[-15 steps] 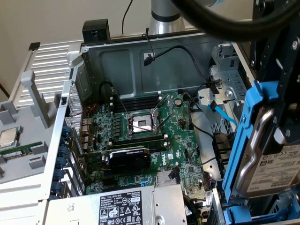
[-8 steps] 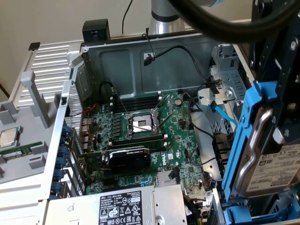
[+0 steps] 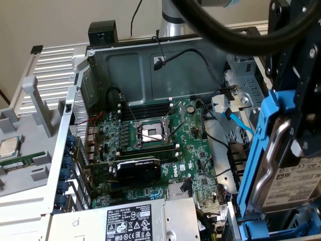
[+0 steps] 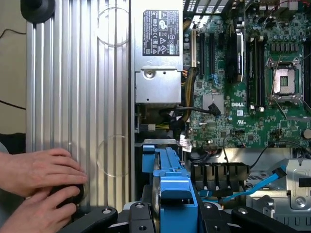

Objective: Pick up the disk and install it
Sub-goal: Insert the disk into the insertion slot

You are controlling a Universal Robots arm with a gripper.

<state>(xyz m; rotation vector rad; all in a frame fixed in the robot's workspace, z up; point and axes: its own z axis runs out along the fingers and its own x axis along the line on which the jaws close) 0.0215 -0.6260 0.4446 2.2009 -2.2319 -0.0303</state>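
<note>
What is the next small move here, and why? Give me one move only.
Probably a short, slow descent. The silver-grey metal disk in its blue plastic carrier is clamped between the black fingers and hangs on edge over the drive side of the open grey metal computer case, not yet seated. A loose blue cable lies close by, so the descent should keep clear of it.

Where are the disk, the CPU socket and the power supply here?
disk (image 3: 296, 186): exterior view, on its white label.
CPU socket (image 3: 150, 133): exterior view, on the socket's middle.
power supply (image 3: 131, 224): exterior view, on its black label.
</note>
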